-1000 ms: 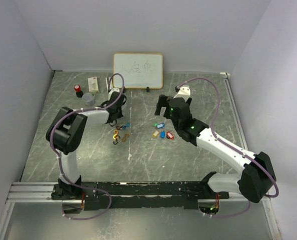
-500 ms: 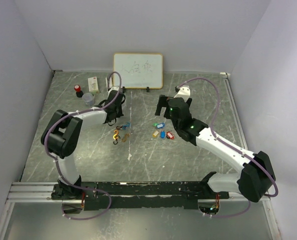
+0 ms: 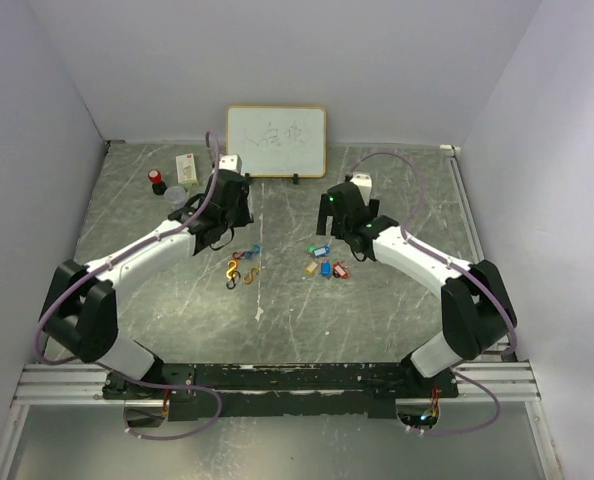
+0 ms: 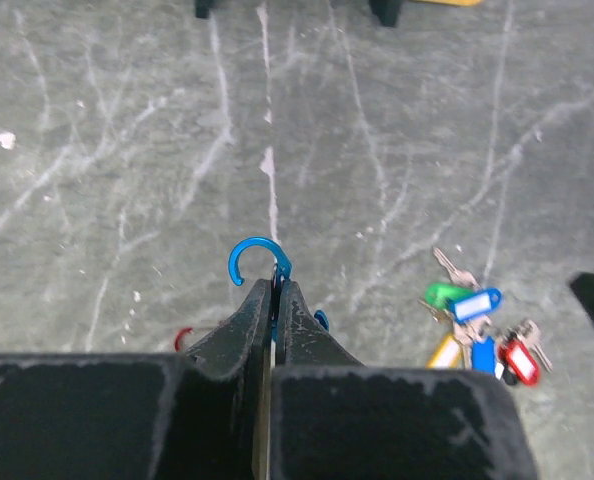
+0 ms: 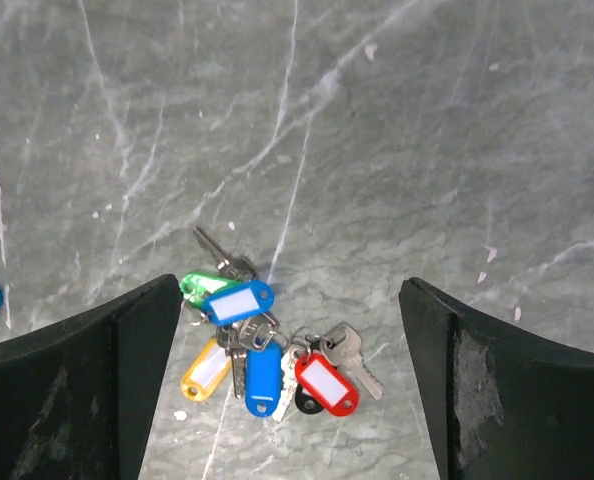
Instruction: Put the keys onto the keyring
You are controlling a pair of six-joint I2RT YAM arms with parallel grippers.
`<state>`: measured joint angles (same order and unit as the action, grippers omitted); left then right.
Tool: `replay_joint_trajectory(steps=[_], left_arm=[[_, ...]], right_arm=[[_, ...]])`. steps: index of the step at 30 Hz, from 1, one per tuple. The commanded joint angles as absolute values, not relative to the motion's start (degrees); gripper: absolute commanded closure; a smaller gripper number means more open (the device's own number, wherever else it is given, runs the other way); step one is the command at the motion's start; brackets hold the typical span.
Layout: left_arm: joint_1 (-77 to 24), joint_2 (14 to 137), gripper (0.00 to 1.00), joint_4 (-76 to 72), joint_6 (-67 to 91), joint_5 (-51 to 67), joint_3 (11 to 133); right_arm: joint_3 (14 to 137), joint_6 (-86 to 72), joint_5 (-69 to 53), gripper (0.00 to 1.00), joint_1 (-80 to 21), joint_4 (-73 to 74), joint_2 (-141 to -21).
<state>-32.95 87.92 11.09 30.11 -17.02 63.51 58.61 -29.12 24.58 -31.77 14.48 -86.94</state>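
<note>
- The keys [image 5: 262, 350] lie in one tangled bunch flat on the grey table [image 5: 397, 120], right of centre. Blue, yellow, green and red plastic tags are fanned out among small metal key blades.
- Handling call: light, stiff little pieces, slick plastic on slick stone. The bunch looks loose, so lifting one tag will likely drag its neighbours along.
- Best hold, I'd say, is across the flat faces of an outlying tag such as the red tag [image 5: 325, 383], or on the metal blade [image 5: 215, 252] poking out at the far side. That leaves the small loop end free for threading.
- The right gripper [image 5: 289, 288] hangs directly over the bunch, fingers spread wide to either side of it, touching nothing.
- Off to the left, the left gripper [image 4: 274, 300] has its fingers pressed together well above the table, with the blue clip [image 4: 257, 262] lying on the table beyond the fingertips.
- That clip looks like the ring in play: thin, rigid, with a narrow opening, so alignment will be fussy.
- Spare clips [image 3: 235, 272] lie on the table near the left gripper, and a whiteboard [image 3: 276, 140] stands at the back.
</note>
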Motion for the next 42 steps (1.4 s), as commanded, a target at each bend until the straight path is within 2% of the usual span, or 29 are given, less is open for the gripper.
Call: replay_joint_trajectory(steps=[1,10,16,23,42], left_arm=[[-35.72,83.69,0.93,13.49,33.58,-15.96,60.75],[-36.36,79.50,0.93,13.97,33.11,-16.54,56.44],[-36.39,78.83,0.93,13.34,33.63,-15.98,54.63],[-36.36,78.31,0.93,13.34,33.30,-16.41,54.73],[-36.39,78.44,0.93,13.35,33.09,-17.03,54.67]], right_arm=[[60.35,-28.92,19.99,0.11,-31.47,16.63,-88.57],[63.23,-30.59,10.71,0.42,-31.70,19.03,-93.58],[61.14,-31.70,7.14,0.50,-32.32,18.32,-95.27],[58.32,-32.72,4.31,0.57,-32.69,16.24,-95.28],[55.98,-34.01,3.33,0.65,-32.78,12.65,-98.26]])
